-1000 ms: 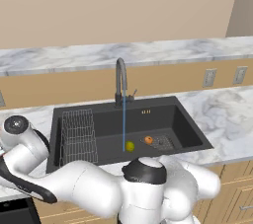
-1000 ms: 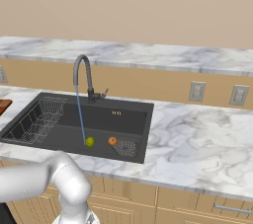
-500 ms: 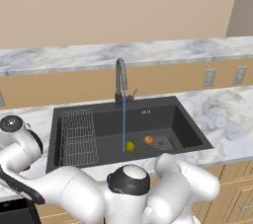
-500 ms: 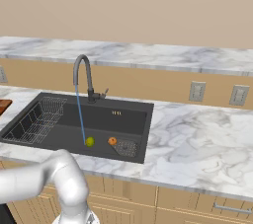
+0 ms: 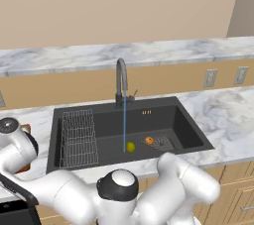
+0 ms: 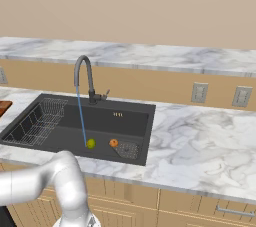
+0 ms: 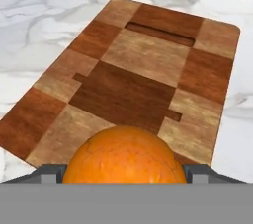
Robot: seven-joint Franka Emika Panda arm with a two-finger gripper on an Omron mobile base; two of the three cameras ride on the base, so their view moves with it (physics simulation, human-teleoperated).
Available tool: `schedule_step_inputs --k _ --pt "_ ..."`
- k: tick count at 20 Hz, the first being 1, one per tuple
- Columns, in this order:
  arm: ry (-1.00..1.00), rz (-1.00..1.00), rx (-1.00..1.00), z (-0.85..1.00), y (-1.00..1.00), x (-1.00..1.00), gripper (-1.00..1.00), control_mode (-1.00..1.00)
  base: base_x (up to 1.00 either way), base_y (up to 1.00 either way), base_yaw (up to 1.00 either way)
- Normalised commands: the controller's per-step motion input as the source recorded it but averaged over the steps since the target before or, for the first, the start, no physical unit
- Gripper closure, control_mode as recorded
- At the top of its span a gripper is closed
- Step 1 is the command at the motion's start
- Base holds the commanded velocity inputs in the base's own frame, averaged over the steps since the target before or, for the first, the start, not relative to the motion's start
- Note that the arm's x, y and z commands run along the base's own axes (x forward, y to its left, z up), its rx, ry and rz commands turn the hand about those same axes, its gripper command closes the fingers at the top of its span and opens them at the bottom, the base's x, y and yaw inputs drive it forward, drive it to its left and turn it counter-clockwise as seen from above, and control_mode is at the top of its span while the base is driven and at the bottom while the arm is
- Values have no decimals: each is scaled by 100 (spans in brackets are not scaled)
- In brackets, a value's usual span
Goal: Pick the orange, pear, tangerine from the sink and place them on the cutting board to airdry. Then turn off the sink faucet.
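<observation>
A: Start at the left. What's in the sink [image 5: 193, 132]?

B: Its wire rack [image 5: 78, 137] has nothing in it. Then a thin stream of water [image 5: 124, 120] falls from the sink faucet [image 5: 120, 83] onto the basin floor, and the pear [image 5: 130, 146] lies right at the foot of it. Just right of the pear is a small orange fruit [image 5: 149, 140], at the edge of the square drain grate [image 5: 162, 143].

A: And the cutting board [image 7: 138, 75]?

B: It lies flat on the marble table [image 7: 39, 6], seen in the hand view. A second, larger orange fruit [image 7: 124, 155] sits between the jaws over the board's near edge; I can't tell if it touches the wood.

A: The jaws' state?

B: Spread wide with the fruit between the two fingertips [image 7: 49, 173]; whether they press on it I can't tell.

A: Any writing or labels?

B: None I can read
</observation>
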Motion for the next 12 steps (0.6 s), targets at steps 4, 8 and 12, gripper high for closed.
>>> schedule_step_inputs --k 4,8,12 --pt "3 -4 0 -25 17 11 100 -100 0 0 0" --pt "4 -4 0 -23 16 10 100 -100 0 0 0" --pt "4 -4 0 -21 13 14 100 -100 0 0 0"
